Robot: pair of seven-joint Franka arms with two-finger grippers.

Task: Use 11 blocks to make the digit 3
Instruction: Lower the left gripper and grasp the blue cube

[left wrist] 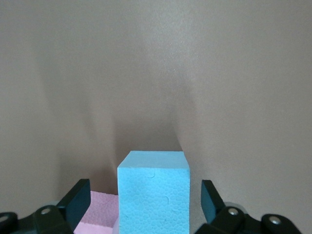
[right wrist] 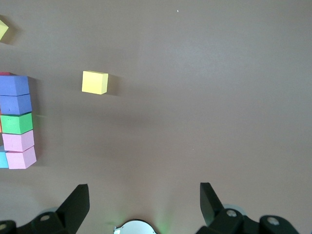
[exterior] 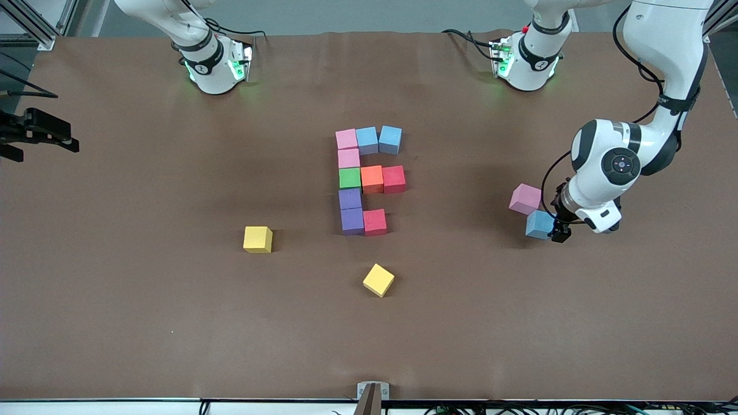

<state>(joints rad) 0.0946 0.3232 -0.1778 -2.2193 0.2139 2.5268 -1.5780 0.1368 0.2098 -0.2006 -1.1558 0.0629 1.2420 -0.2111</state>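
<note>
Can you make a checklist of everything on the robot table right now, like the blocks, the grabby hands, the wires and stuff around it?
Surface: brown table, bare between things.
Job's things: ten-cube figure, lowest arm one short; loose light blue cube touching a loose pink cube, toward the left arm's end.
Clutter: two yellow cubes.
Grippers: left gripper open, above the light blue cube; right gripper open, waiting over bare table.
Cables: black cables at the bases.

No readable text, label, brand or number shows in any view. The blocks [exterior: 369, 180] carry plain faces, and the tabletop [exterior: 144, 317] bears no markings.
</note>
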